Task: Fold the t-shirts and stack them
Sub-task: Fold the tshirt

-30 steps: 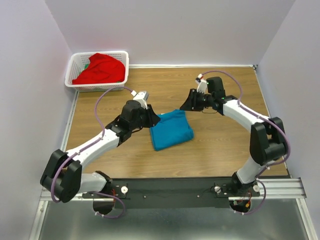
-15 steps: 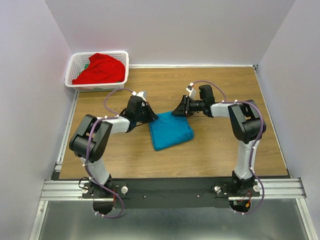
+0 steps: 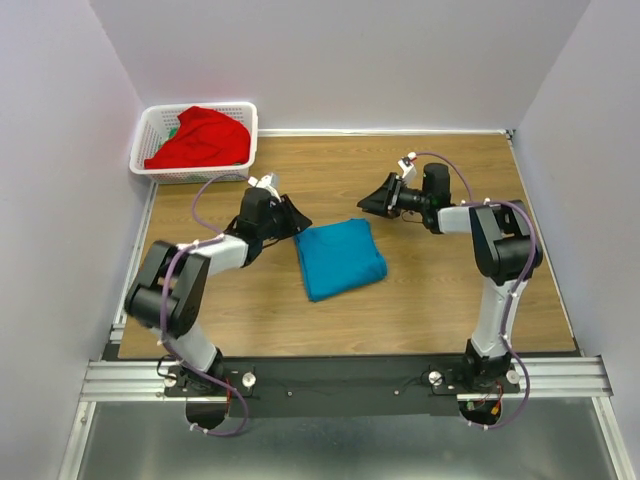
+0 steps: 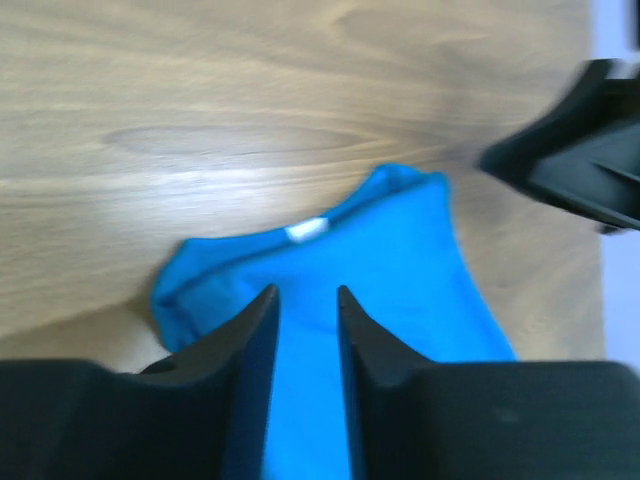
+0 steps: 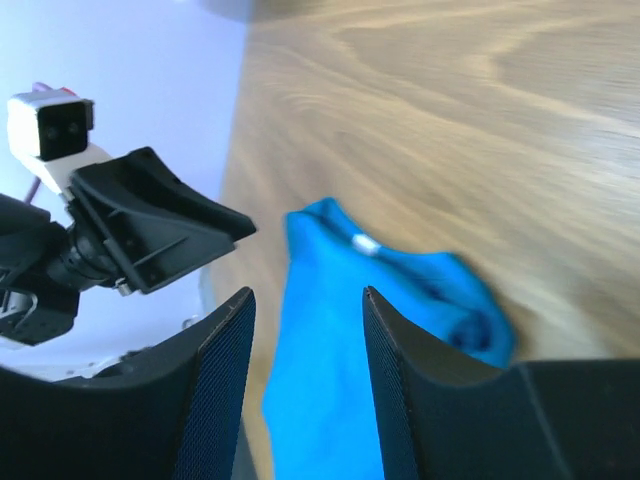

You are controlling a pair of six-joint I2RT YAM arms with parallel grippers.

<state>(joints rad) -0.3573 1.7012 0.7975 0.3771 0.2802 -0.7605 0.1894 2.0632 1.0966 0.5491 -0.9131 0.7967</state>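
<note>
A teal-blue t-shirt (image 3: 340,258) lies folded into a compact rectangle on the wooden table (image 3: 450,280), collar tag towards the back. My left gripper (image 3: 300,221) hovers just off its back left corner, jaws a little apart and empty. My right gripper (image 3: 364,206) hangs open and empty by the back right corner. In the left wrist view the teal shirt (image 4: 400,260) lies under the gripper (image 4: 306,292); the right wrist view shows the shirt (image 5: 330,350) between open fingers (image 5: 225,340). A red t-shirt (image 3: 200,137) sits heaped in the basket.
The white lattice basket (image 3: 252,140) stands at the back left corner against the wall. Grey walls close in the table on three sides. Each wrist view shows the other arm's gripper: the right one (image 4: 580,170) and the left one (image 5: 160,225).
Both grippers have drawn back from the teal shirt's far edge, both towards the back of the table. The left jaws shut briefly and reopened; the right jaws widened. The shirt lies still.
</note>
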